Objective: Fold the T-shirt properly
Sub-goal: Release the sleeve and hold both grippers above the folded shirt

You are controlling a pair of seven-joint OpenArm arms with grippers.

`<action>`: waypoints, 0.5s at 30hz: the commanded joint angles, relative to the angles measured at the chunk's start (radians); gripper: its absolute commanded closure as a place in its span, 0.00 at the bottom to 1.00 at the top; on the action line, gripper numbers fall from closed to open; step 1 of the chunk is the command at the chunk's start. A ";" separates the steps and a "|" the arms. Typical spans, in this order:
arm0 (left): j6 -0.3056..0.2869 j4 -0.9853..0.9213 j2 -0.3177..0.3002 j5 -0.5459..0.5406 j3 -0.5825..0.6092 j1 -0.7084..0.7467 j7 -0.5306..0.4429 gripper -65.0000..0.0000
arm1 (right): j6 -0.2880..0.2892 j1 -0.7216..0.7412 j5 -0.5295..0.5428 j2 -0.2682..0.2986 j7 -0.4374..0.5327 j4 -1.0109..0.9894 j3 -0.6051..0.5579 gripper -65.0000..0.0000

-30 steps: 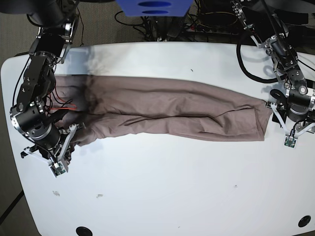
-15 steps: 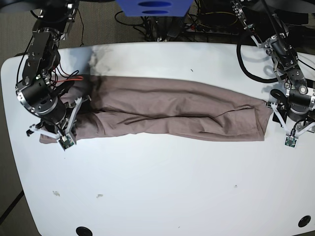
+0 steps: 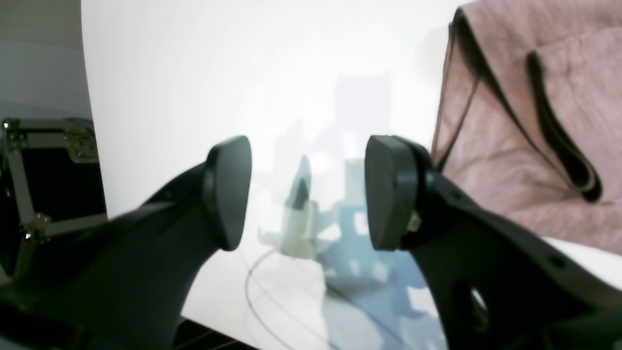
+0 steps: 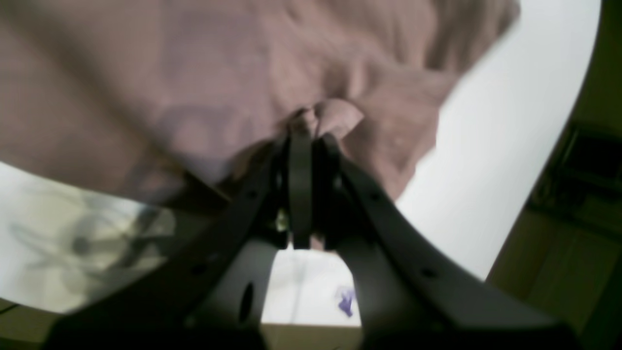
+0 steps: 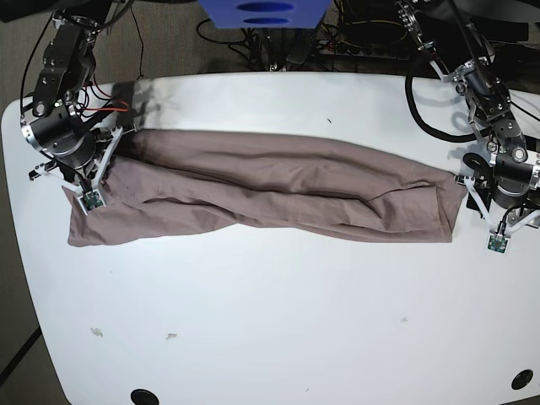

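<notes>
The T-shirt (image 5: 278, 196) lies stretched across the white table (image 5: 278, 329) as 1 long, wrinkled band, folded lengthwise, reaching from the left side of the base view almost to the right edge. Its left end fans out wider and lies flat near the table's curved corner; its right end stops in a fairly straight edge.

The right gripper (image 4: 311, 126) is over that left end, its 2 fingers pressed together on a small bunch of the brown cloth, which pokes up between the tips in the wrist view. In the base view the right gripper sits at the upper edge of the cloth, with red wires showing just behind the arm.

The left gripper (image 3: 306, 194) is at the other end, just beside the shirt's edge. Its 2 dark pads (image 3: 228, 192) are spread apart with nothing but bare table showing between them. The folded edge of the shirt, with dark gaps between its layers, sits just to one side of it in the wrist view
</notes>
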 commanded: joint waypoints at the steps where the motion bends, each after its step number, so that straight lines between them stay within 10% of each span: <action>1: 0.005 0.015 -0.011 0.005 -0.006 -0.011 -0.013 0.45 | -0.001 0.010 0.007 0.010 0.030 0.018 0.011 1.00; 15: 0.005 0.015 -0.011 0.004 -0.006 0.018 -0.013 0.45 | -0.001 0.013 0.007 0.010 0.033 0.012 0.008 1.00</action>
